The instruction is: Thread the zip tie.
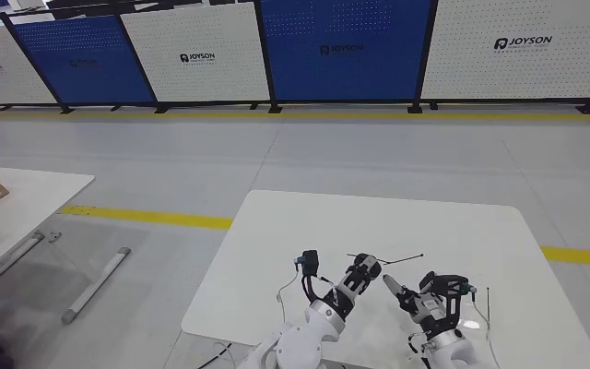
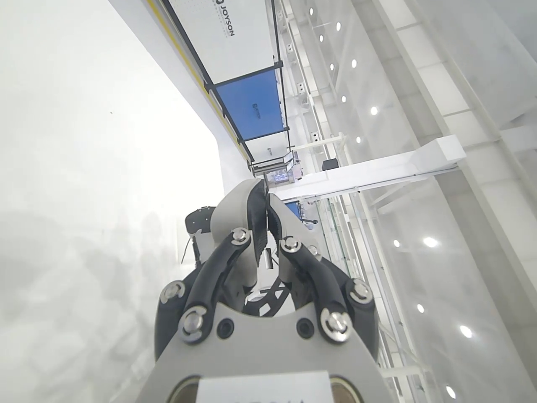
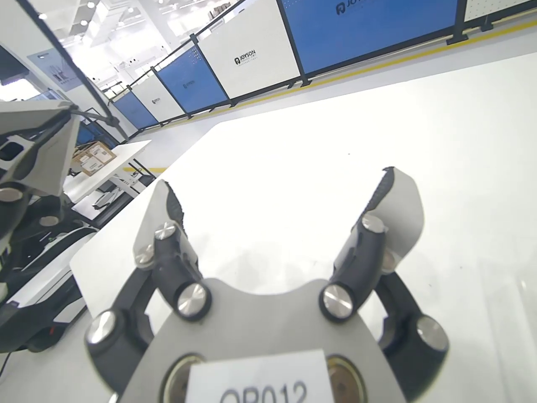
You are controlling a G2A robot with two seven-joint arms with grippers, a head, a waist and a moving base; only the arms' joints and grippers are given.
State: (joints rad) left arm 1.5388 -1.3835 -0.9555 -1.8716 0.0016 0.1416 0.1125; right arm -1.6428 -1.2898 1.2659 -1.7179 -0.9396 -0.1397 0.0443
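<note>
The left claw (image 2: 266, 197) is clamping together on the zip tie (image 1: 406, 257), holding it above the bench (image 1: 369, 221). The right claw (image 3: 277, 182), fingers apart, should probably be pinching the free end gently and aligning it squarely.

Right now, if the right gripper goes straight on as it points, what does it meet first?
Probably the bare table: the right gripper tilts toward it, fingers open. The left gripper holding the zip tie sits off to the side; depth unclear.
</note>
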